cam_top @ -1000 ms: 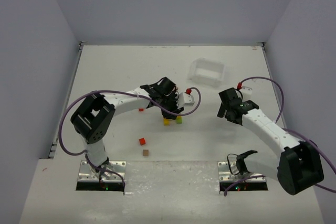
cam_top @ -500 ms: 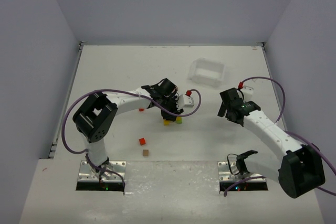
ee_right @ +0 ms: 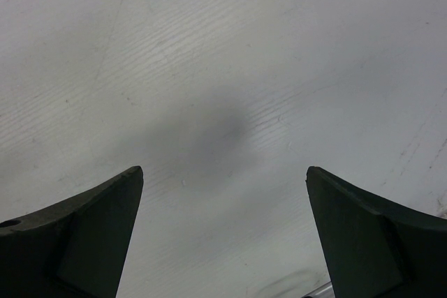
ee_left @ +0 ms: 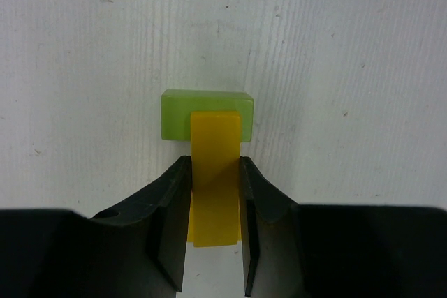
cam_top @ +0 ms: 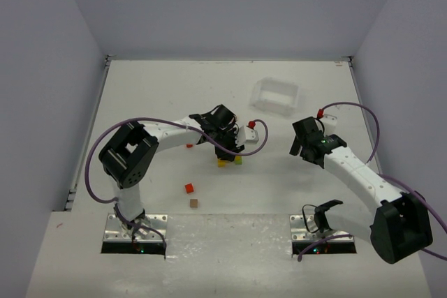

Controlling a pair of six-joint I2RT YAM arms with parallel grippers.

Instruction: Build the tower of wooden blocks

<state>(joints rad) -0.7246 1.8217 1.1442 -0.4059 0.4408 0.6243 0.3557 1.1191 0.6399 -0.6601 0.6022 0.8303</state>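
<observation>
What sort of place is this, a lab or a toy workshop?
Probably a robotics lab bench: a left arm and a right arm bolted to a white table, plain walls boxing it in, and a red block among small practice pieces.

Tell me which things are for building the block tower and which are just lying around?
For the tower: yellow block, held in the left gripper; green block; red block; brown block.
Just lying about: clear tray; right gripper, open, holding nothing.
</observation>
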